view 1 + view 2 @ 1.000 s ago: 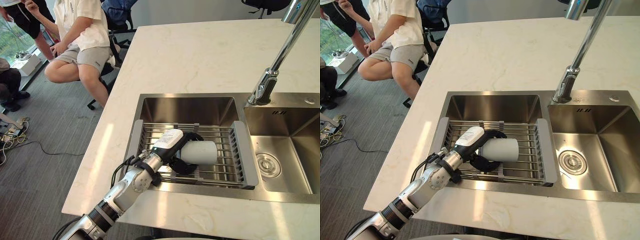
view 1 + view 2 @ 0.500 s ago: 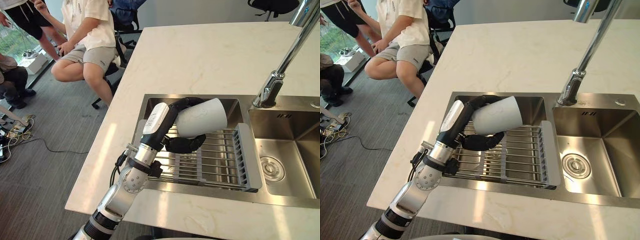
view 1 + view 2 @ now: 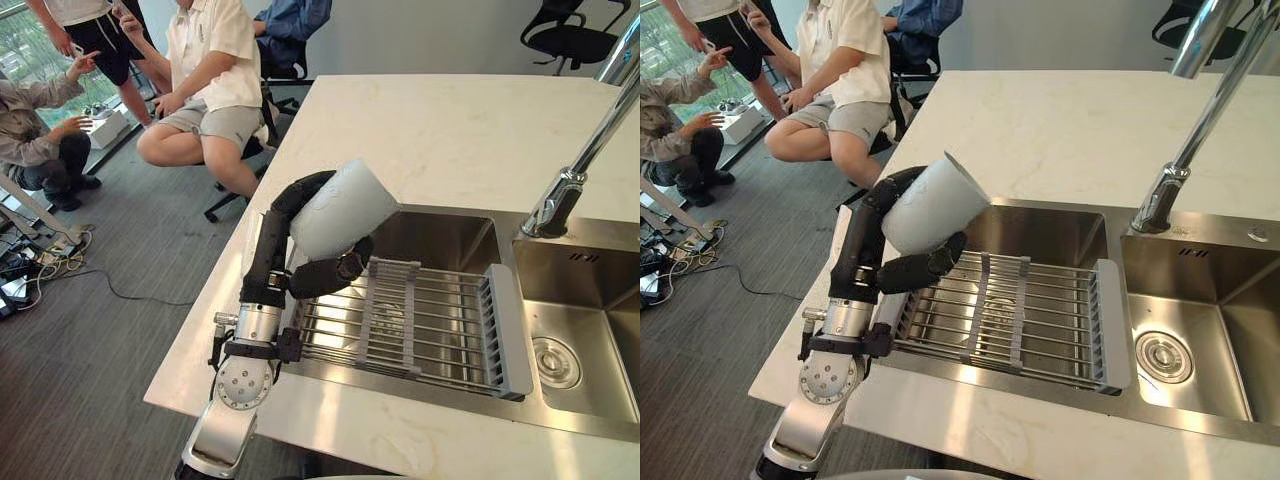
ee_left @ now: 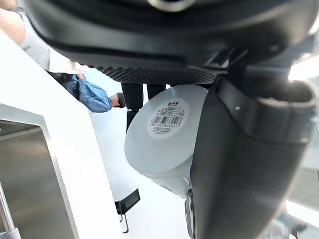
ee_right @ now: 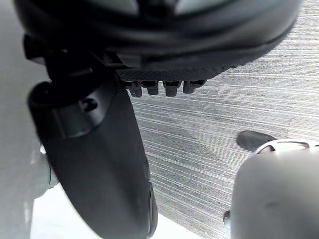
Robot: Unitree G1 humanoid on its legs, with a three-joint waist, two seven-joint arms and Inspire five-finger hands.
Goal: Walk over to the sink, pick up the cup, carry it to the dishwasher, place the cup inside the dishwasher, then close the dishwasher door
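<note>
A white cup (image 3: 340,210) is held tilted in the air above the left edge of the steel sink (image 3: 440,235). My left hand (image 3: 275,235) is shut on it, fingers curled over one side and the thumb (image 3: 325,273) under the other. The left wrist view shows the cup's labelled base (image 4: 167,119) beside the thumb (image 4: 234,164). In the right wrist view, my right hand (image 5: 99,164) hangs over grey carpet with its thumb straight and nothing in it.
A wire drying rack (image 3: 420,325) spans the left basin. A tall chrome faucet (image 3: 565,190) stands between the basins, with the drain basin (image 3: 565,350) to its right. The pale stone countertop (image 3: 430,130) surrounds the sink. People (image 3: 215,70) sit and crouch at the upper left.
My left hand has lifted the cup off the drying rack, up and to the left, to above the sink's left edge. The camera view has also shifted.
</note>
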